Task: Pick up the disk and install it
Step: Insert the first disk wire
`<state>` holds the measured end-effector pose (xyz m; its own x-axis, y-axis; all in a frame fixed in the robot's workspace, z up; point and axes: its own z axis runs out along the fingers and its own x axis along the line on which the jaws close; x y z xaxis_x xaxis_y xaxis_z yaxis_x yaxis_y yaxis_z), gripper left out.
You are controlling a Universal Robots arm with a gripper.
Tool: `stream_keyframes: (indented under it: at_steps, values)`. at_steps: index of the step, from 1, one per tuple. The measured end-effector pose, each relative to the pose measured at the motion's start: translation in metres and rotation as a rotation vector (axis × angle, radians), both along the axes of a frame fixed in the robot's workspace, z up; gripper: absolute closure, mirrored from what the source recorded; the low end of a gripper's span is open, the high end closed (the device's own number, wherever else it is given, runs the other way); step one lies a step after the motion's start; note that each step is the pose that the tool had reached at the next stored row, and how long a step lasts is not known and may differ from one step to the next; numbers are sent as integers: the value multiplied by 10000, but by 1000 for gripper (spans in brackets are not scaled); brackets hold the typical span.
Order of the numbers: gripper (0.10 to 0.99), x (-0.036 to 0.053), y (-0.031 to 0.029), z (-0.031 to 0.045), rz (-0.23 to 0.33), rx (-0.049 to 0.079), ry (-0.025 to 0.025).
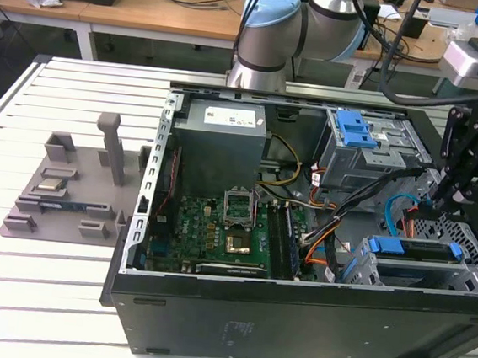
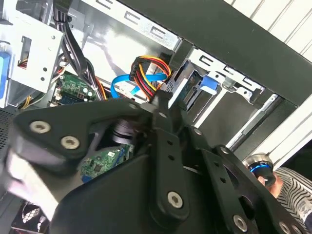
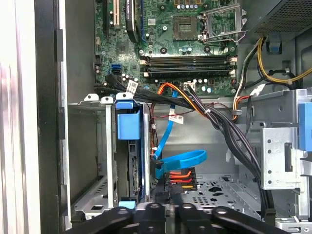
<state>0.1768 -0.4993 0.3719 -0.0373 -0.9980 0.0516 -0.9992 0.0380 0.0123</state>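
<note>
The disk (image 1: 414, 249) sits edge-up in the lower drive cage (image 1: 467, 273), at the exterior view's right end of the open computer case, with its blue rail on top. In the first wrist view the disk (image 3: 129, 127) stands slotted in that cage, blue tab outward. The same blue tab of the disk (image 2: 206, 83) also appears in the second wrist view. My gripper (image 1: 439, 198) hangs just above and beside the cage, shut and holding nothing. In the first wrist view my gripper (image 3: 176, 197) is close to the orange and blue cable plugs, a little apart from the disk.
The grey power-supply box (image 1: 222, 135) and the motherboard (image 1: 217, 228) fill the case's left half. An upper cage holds a bare blue bracket (image 1: 358, 127). Black, orange and blue cables (image 3: 185, 158) cross between the cages. A grey fixture (image 1: 69, 188) lies on the slatted table outside the case.
</note>
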Motion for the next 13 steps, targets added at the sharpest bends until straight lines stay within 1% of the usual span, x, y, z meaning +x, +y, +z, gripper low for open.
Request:
stream_keyframes:
  at_steps: [2, 6, 8, 10, 13]
  values:
    - [784, 0, 0, 0, -1, 0, 0]
    - [784, 0, 0, -37, 0, -20, -1]
    - [784, 0, 0, -84, 0, -36, 0]
    - [784, -9, -3, -129, -1, -104, 0]
    - [784, -31, -18, -148, 1, -203, 0]
